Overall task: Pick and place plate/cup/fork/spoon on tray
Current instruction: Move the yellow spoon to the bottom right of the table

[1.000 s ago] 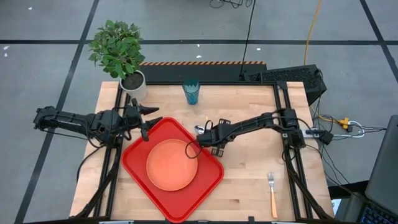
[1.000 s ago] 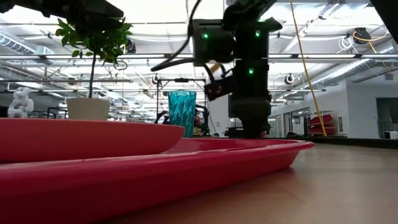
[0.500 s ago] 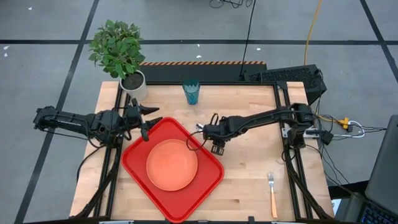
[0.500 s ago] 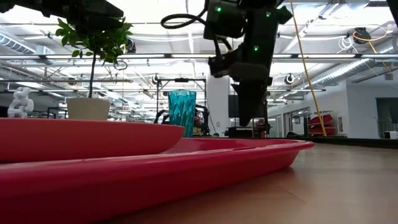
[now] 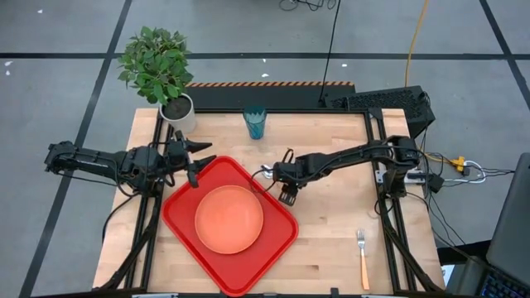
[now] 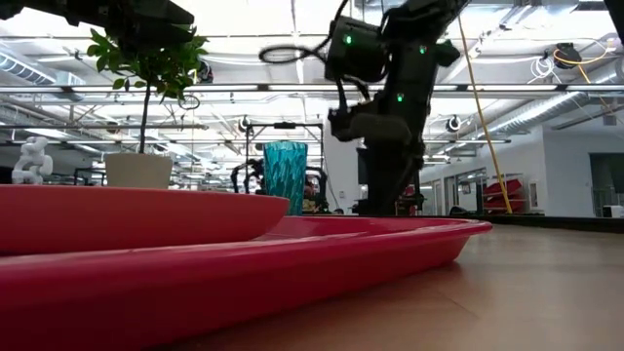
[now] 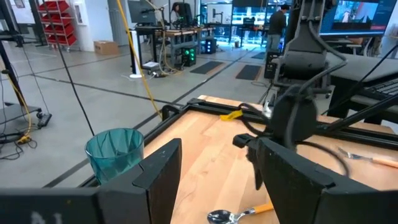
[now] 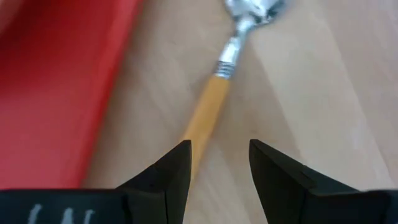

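The wooden surface (image 5: 331, 223) holds a big red tray (image 5: 178, 217) with the orange plate (image 5: 229, 219) lying in it. The blue cup (image 5: 255, 122) stands near the far edge. The fork (image 5: 362, 255) lies well apart from the tray. The spoon (image 8: 228, 57) lies just beside the tray. The right gripper (image 8: 216, 165) sits right above its handle, jaws apart. The left gripper (image 5: 199, 165) waits by the tray's far corner, jaws apart.
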